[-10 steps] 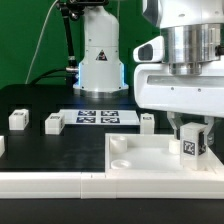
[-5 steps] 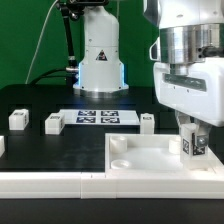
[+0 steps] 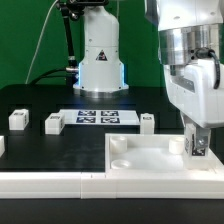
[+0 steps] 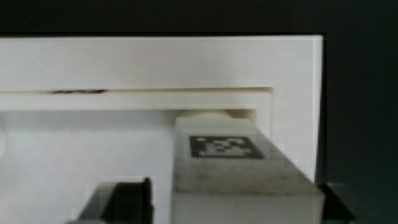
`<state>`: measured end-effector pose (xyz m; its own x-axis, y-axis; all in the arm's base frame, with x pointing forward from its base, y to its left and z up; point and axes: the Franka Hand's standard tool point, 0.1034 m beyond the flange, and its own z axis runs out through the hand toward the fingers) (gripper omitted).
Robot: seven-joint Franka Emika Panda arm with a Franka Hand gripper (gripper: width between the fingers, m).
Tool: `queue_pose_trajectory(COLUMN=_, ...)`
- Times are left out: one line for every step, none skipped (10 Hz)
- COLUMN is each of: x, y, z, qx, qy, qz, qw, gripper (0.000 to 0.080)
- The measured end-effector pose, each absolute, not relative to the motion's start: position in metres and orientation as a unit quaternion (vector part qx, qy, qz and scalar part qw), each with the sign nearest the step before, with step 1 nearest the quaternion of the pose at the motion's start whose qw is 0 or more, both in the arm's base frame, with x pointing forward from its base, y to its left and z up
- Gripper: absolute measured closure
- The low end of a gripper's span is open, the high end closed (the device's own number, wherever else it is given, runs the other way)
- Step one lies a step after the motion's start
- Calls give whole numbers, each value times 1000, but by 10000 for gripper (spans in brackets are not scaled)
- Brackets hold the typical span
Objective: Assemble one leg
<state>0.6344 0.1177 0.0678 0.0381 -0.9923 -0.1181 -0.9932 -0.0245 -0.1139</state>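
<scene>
My gripper (image 3: pixel 195 150) is opening around a leg (image 3: pixel 199 146), a small white block with a black-and-white tag. The leg stands upright at the exterior view's right end of the large white panel (image 3: pixel 140 162), set in the panel's corner. In the wrist view the leg (image 4: pixel 224 160) sits between the dark fingers (image 4: pixel 128 203), tag facing the camera, with the panel (image 4: pixel 107 65) beyond it. Three more legs stand on the black table: two at the exterior view's left (image 3: pixel 18 118) (image 3: pixel 53 123) and one near the middle (image 3: pixel 147 122).
The marker board (image 3: pixel 96 116) lies behind the panel. The arm's white base (image 3: pixel 100 60) stands at the back. A white rail (image 3: pixel 50 186) runs along the table's front edge. Another small white part (image 3: pixel 2 145) sits at the far left edge.
My gripper has turned in place with the leg in it, so the tag now faces more sideways. The other parts have not moved.
</scene>
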Motion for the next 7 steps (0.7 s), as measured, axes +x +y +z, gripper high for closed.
queue_pose_trajectory(x=635, y=118, z=68, qx=-728, qy=680, qz=1, qw=83, gripper=260)
queue_pose_trajectory(x=635, y=119, z=69, qx=-761, qy=644, qz=1, qw=80, gripper=260)
queue_pose_trajectory(x=635, y=120, z=70, qx=-812, qy=578, qz=-2, qw=78, gripper=169)
queue_pose_trajectory(x=635, y=122, z=70, qx=-846, qy=528, qz=1, qw=75, gripper=156)
queue_pose_trajectory(x=637, y=122, z=70, qx=-872, qy=483, qz=0, qw=75, gripper=156)
queue_pose_trajectory(x=638, y=120, z=69, qx=-906, qy=417, qz=1, qw=71, gripper=150)
queue_pose_trajectory(x=638, y=121, z=69, qx=-925, qy=374, qz=4, qw=63, gripper=150)
